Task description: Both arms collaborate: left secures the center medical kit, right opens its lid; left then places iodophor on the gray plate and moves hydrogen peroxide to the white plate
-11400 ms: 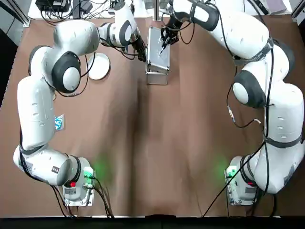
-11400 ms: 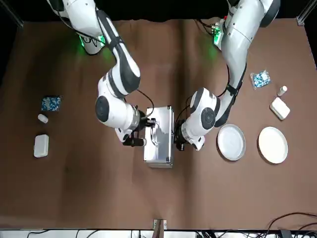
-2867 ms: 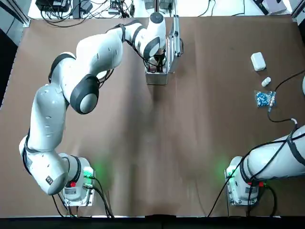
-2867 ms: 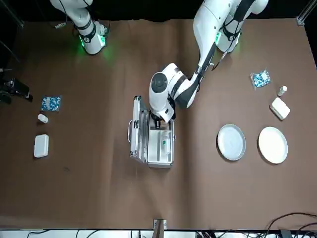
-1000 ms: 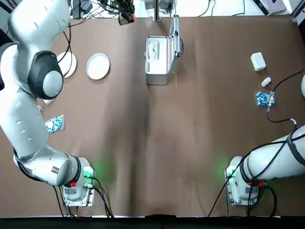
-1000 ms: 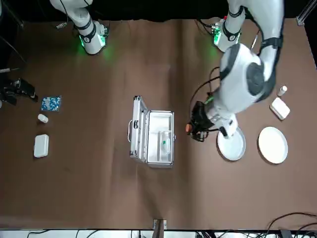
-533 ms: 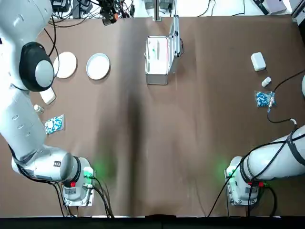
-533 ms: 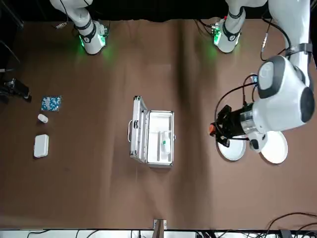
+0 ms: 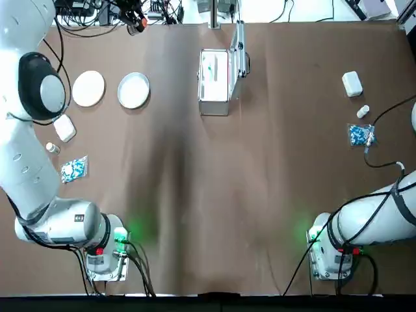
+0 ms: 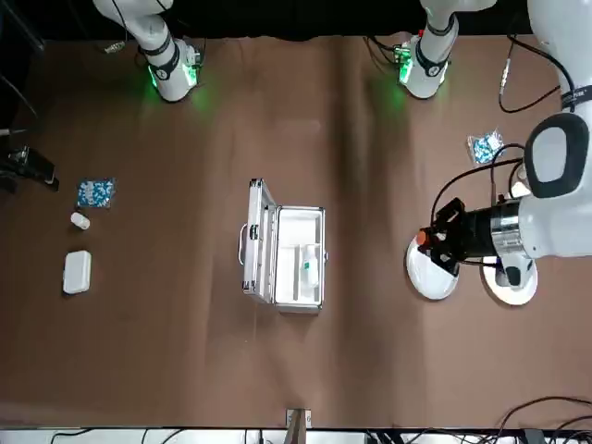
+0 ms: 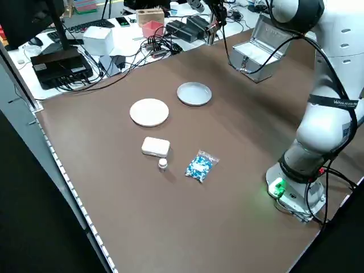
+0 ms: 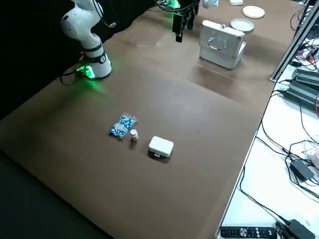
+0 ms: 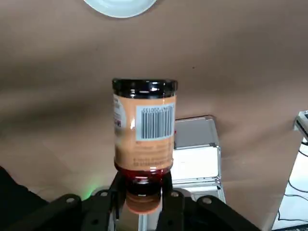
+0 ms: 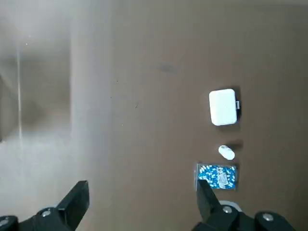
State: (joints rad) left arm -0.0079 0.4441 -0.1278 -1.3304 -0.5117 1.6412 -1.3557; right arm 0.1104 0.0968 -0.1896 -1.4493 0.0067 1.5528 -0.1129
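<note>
Left gripper fingers grasping iodophor bottle above gray plate (white plate beside); right fingers spread.

Brown table carries an open metal case (lid upright), gray plate beside white plate, plus a white box, small bottle and blue packet at each side.
</note>
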